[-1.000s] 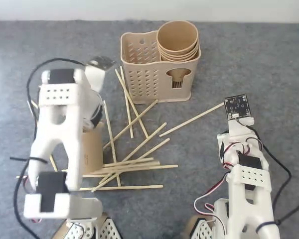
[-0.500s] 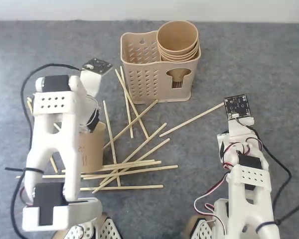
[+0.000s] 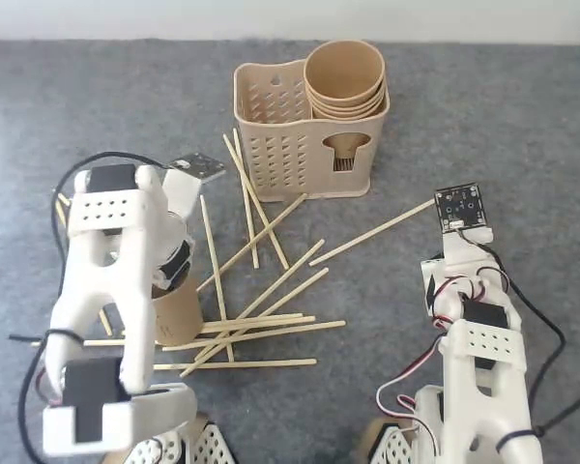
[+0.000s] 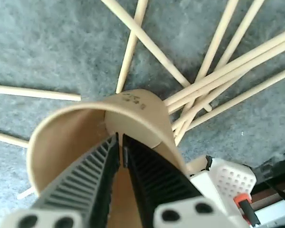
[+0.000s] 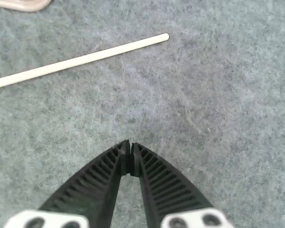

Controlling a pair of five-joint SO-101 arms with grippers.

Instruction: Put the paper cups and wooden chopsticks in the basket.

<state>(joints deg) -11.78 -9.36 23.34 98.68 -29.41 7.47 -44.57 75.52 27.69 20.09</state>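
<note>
now the left gripper [image 4: 119, 138] is closed, empty, at the paper cup's mouth, well short and left of the basket [image 3: 275, 159]; right gripper [image 5: 130, 157] closed, empty.

Beige perforated plastic basket [image 3: 288, 145]: far centre of the grey felt-like tabletop [image 3: 522, 126]. Stack of brown paper cups [image 3: 344, 70]: in the basket's right compartment. Single brown paper cup [image 3: 179, 311]: near left, beneath the left arm. Pale wooden chopsticks [image 3: 271, 330]: crossed in a heap between that cup and the basket. Lone chopstick [image 3: 372, 233]: right of the heap, its end ahead of the right gripper [image 5: 130, 151].
</note>
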